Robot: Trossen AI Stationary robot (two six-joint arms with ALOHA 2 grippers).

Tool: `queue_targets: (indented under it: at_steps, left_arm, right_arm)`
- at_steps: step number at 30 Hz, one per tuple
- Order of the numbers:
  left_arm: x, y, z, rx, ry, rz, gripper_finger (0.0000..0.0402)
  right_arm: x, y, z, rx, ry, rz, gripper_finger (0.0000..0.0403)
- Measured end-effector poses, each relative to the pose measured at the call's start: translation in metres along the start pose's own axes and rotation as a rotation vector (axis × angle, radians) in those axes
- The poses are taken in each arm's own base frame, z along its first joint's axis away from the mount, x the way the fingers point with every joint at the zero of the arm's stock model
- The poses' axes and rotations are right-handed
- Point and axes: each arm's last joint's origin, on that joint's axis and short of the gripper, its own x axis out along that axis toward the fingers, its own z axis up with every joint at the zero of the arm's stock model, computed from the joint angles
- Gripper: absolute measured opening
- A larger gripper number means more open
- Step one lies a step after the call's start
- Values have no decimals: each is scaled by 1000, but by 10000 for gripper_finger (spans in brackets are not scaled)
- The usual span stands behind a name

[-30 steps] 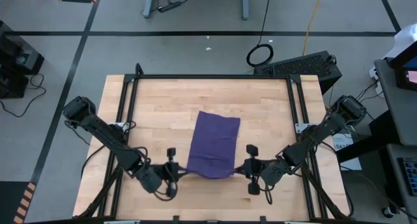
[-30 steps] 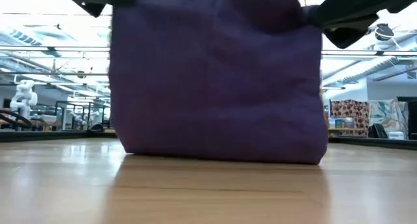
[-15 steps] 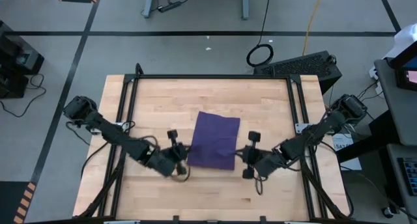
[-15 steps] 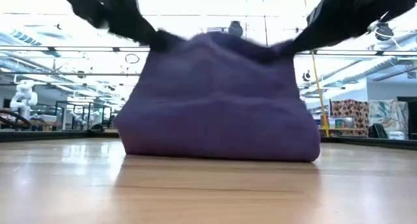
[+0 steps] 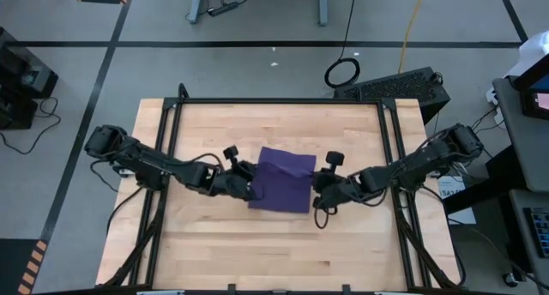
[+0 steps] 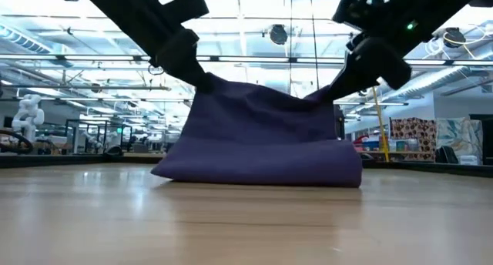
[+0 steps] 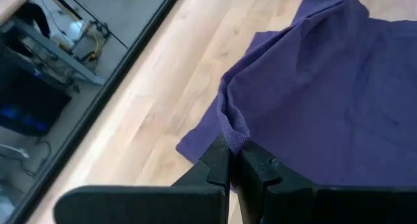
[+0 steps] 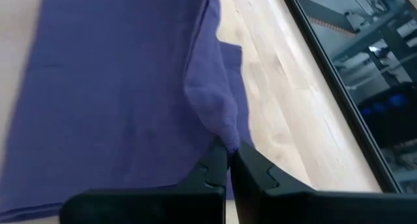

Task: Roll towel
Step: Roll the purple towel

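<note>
From overhead I see the towel mid-table, folded, long axis toward the far edge; my left gripper and right gripper each pinch a corner (wrist views show fingers pressed on cloth), which the low view shows lifted

towel: on the table, about midway between its left and right edges, nearer the back edge than the front.
left gripper: at the towel's left edge, pinching a raised corner.
right gripper: at the towel's right edge, pinching the opposite raised corner.
towel fold: front part lifted off the table between both grippers.
</note>
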Motion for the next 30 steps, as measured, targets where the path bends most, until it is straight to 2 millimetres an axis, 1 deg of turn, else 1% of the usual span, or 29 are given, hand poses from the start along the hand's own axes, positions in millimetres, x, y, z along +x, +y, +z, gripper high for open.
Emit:
queue_targets:
  at_steps: [8, 12, 17, 24, 30]
  left_arm:
    - [17, 10, -2, -27, 37, 22, 15]
    - [30, 9, -6, -25, 64, 39, 15]
    - [40, 10, -7, -38, 62, 54, 15]
    - [46, 19, -7, -63, 75, 83, 15]
    - [48, 23, -7, -80, 74, 84, 15]
  right_arm:
    - [16, -12, -3, -46, 63, -51, 0]
    - [25, -12, -6, -62, 95, -67, 0]
    - [33, -9, -11, -93, 126, -74, 0]
    - [35, -9, -11, -124, 125, -86, 0]
    - [37, -12, -11, -138, 134, -87, 1]
